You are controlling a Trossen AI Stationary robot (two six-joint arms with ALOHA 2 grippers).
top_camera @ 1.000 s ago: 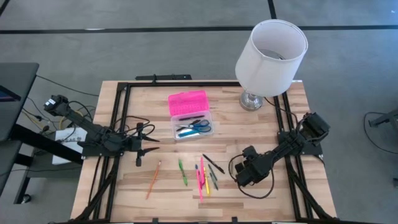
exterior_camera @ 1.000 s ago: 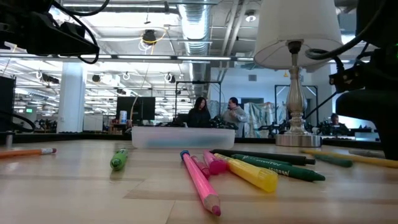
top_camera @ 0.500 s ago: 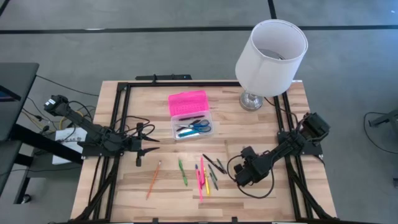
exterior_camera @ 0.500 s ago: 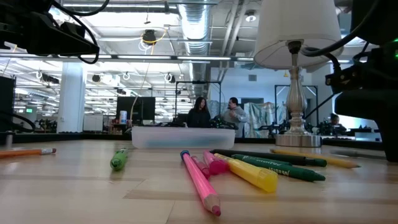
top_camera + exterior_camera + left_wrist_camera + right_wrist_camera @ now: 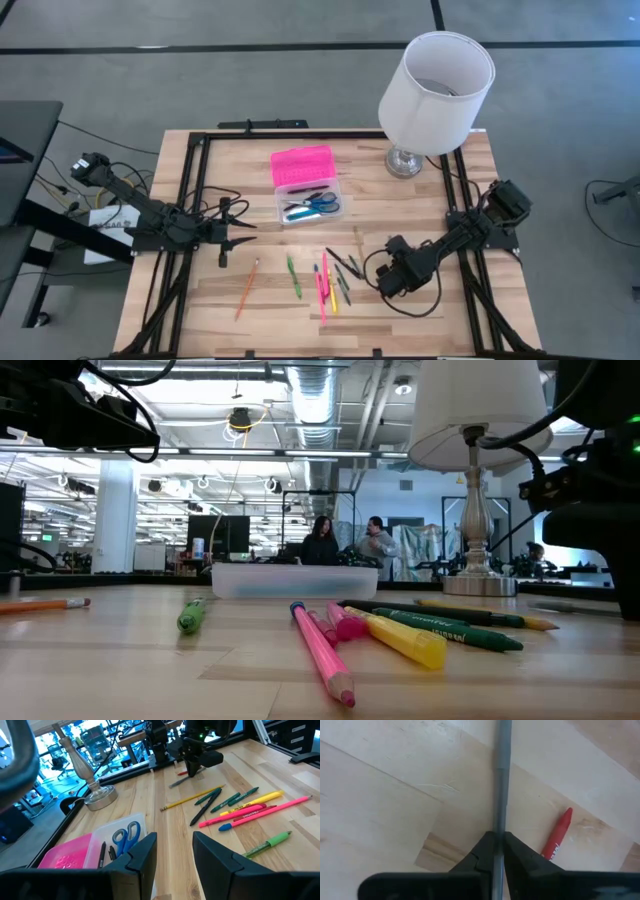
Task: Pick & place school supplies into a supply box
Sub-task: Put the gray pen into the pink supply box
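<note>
While the right end effector (image 5: 498, 851) pinches 1 grey pen (image 5: 501, 780) lengthwise on the tabletop's right half, the left end effector (image 5: 172, 851) waits spread.

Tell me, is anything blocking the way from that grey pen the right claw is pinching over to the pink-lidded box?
Nothing visible blocks it. The right gripper is shut on the grey pen. Between it and the supply box lie only loose pens and pencils, flat on the table, which a lifted pen should clear.

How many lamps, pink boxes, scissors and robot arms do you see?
Lamp: 1
Pink-lidded box: 1
Scissors: 1
Robot arms: 2, the left gripper open, the right gripper shut on a grey pen
Total: 5
</note>
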